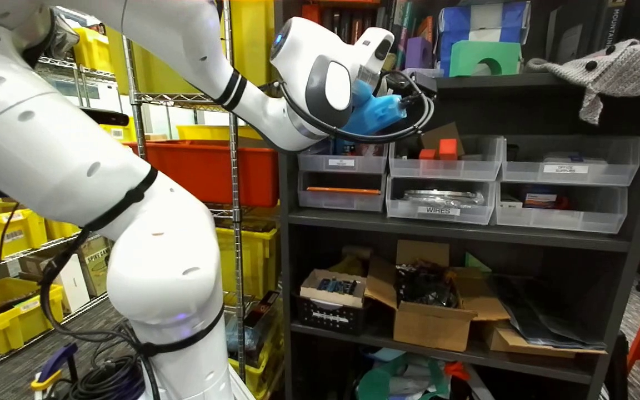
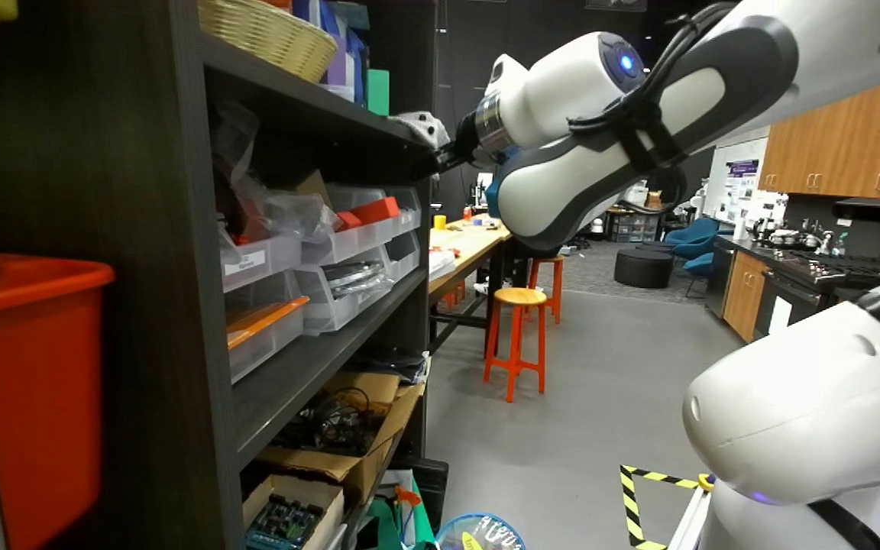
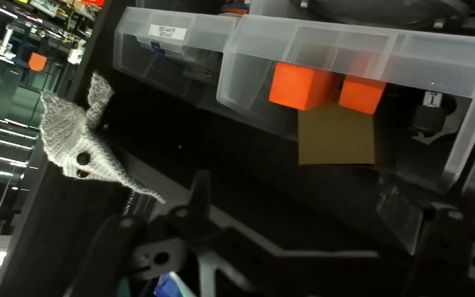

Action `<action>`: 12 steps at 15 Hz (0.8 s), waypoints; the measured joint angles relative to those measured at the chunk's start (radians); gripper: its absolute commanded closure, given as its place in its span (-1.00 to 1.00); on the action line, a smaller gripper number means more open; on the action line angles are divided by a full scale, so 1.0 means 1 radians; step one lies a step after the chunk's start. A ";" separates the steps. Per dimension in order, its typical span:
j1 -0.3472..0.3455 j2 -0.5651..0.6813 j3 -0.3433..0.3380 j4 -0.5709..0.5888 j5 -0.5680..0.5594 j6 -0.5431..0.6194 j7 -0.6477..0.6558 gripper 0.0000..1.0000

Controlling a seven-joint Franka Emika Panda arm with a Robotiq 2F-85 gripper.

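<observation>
Dark bookcase (image 1: 459, 229): wide shelves, the white arm (image 1: 170, 266) extended to its front.
Clear bin (image 1: 446, 169): middle of the upper row.
Gripper (image 3: 309, 206): jaws spread wide, higher than the clear bin, near the upper shelf (image 1: 492, 82).
Knitted toy (image 3: 78, 142): grey, hanging over the upper shelf's edge.
Orange blocks (image 3: 295, 86): 2, inside the clear bin, beside a brown card (image 3: 336, 136).

I'm viewing a dark shelf unit (image 1: 520, 234) carrying stacked clear bins (image 1: 464, 171), with cardboard boxes (image 1: 431, 325) below and a knitted toy (image 1: 620, 69) above.
</observation>
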 measured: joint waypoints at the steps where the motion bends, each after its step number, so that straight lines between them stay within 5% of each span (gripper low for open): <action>1: 0.013 0.020 -0.006 0.004 0.000 0.009 -0.024 -1.00; 12: 0.032 0.089 -0.001 0.022 -0.027 0.060 -0.073 -1.00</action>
